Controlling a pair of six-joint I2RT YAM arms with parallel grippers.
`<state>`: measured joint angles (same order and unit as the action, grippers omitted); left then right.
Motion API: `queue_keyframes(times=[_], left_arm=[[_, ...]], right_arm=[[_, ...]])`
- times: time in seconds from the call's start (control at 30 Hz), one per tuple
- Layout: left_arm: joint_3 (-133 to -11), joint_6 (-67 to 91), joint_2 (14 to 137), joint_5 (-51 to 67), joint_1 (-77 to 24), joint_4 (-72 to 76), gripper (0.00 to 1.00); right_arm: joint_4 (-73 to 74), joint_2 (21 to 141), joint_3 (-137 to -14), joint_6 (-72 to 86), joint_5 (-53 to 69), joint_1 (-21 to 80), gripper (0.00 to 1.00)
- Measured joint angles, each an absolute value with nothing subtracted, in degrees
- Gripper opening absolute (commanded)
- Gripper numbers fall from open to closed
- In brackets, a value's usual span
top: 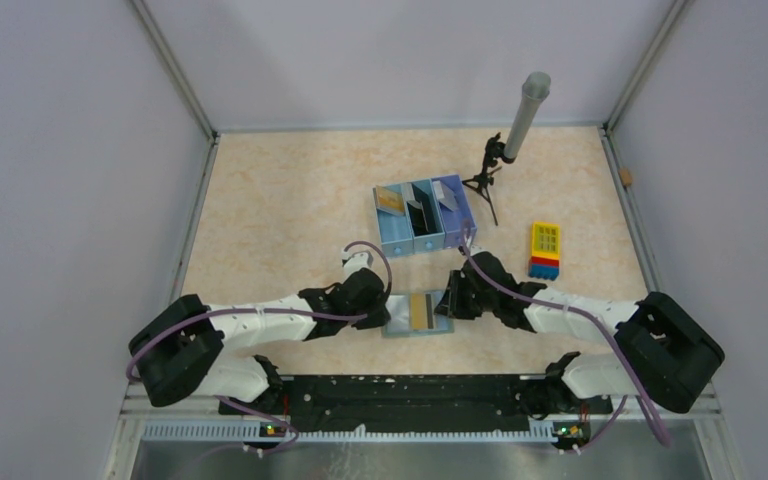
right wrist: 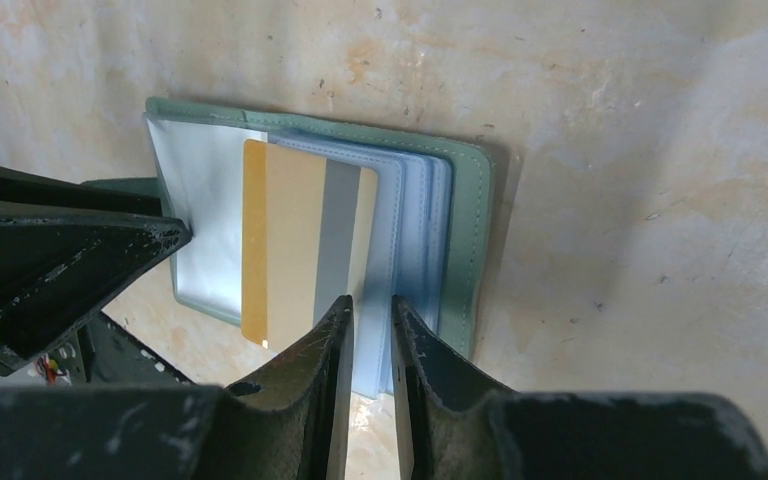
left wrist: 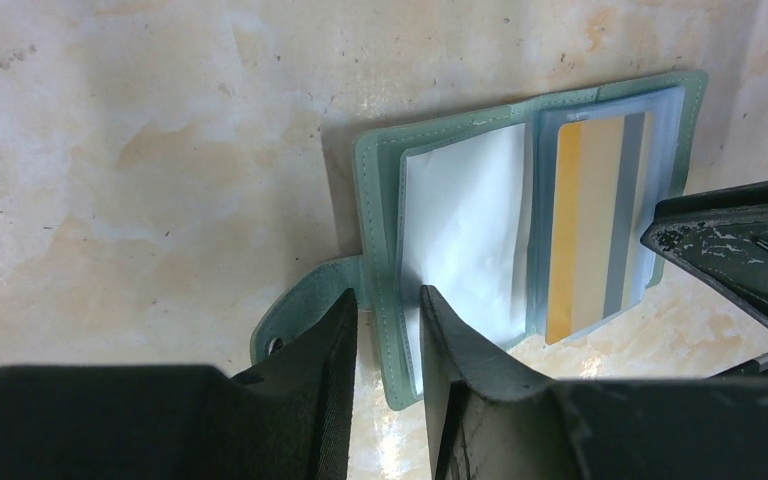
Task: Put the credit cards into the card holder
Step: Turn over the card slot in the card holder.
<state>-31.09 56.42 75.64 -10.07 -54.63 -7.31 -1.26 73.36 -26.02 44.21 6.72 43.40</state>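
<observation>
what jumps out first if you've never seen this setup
The open green holder lies at the table's near middle, a gold-and-grey striped card showing in its clear sleeves. The left hand and right hand flank it from either side, fingers straddling its edges. Behind it sits a blue tray, with a yellow block off to the right.

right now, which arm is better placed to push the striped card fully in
right, likely: the right gripper straddles the clear sleeves right beside the gold-and-grey striped card, while the left gripper straddles the opposite cover edge of the open grey-green folding card holder
</observation>
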Motion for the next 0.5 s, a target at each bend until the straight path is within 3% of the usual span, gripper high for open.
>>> queue_keyframes(times=[0.5], left_arm=[[-31.09, 56.40, 75.66, -10.07, -54.63, -7.33, 0.27]], right_arm=[[-3.64, 71.83, -25.91, 46.24, 9.15, 43.40, 0.20]])
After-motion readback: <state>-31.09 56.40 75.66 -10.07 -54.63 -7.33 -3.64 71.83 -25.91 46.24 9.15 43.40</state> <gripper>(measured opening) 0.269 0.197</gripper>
